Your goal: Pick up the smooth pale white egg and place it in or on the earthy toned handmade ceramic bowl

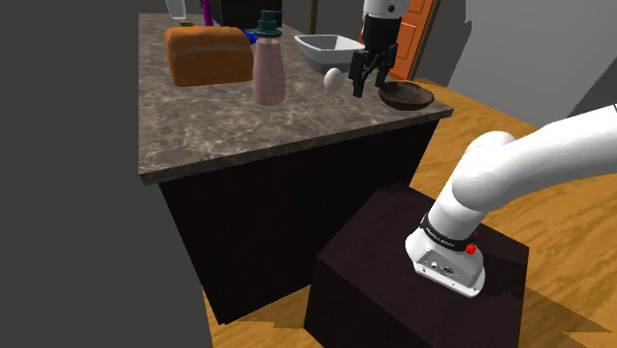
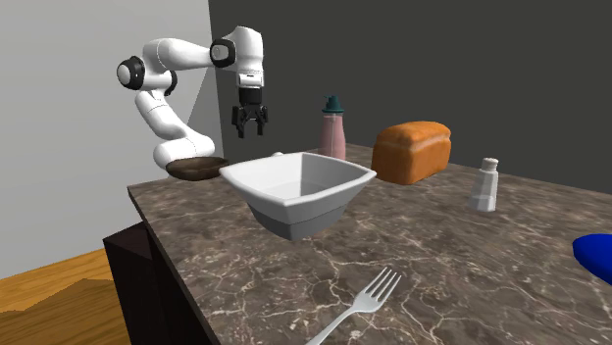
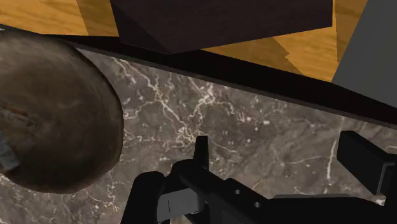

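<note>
Closest in the shoulder view is the stand (image 1: pixel 415 272), and beyond it I see the gripper (image 1: pixel 368 85), jaws apart and empty, above the counter (image 1: pixel 247 129), the egg (image 1: pixel 335 80) lying just beside it toward that view's left and the brown bowl (image 1: pixel 406 96) toward its right; the second exterior view shows the same spread jaws, and the wrist view has the bowl close alongside them.

Grey walls (image 2: pixel 441 59), wood floor (image 1: pixel 494 104), marble-top counter (image 1: pixel 227 129) w/ dark base, orange door (image 1: pixel 423 30).
</note>
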You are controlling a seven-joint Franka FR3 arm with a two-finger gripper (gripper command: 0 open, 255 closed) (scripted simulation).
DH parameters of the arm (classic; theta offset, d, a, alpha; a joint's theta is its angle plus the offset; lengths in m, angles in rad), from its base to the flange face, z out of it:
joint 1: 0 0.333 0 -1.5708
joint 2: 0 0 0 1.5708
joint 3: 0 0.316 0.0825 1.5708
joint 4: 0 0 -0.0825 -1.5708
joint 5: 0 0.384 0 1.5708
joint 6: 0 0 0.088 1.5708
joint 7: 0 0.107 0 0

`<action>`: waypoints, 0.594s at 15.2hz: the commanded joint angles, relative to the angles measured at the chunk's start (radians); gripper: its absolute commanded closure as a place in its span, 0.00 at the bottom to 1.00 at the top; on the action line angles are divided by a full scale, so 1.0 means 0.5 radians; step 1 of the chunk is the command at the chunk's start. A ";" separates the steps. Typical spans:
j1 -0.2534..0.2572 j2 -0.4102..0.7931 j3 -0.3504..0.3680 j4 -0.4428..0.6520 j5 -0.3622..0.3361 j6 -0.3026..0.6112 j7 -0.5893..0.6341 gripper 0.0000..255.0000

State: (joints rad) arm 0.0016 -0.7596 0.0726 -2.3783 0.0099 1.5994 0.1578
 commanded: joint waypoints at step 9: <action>-0.033 0.552 -0.249 0.372 -0.096 0.177 -0.411 0.00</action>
State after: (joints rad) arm -0.0134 -0.5243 -0.0362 -2.2164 -0.0344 1.6706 -0.0192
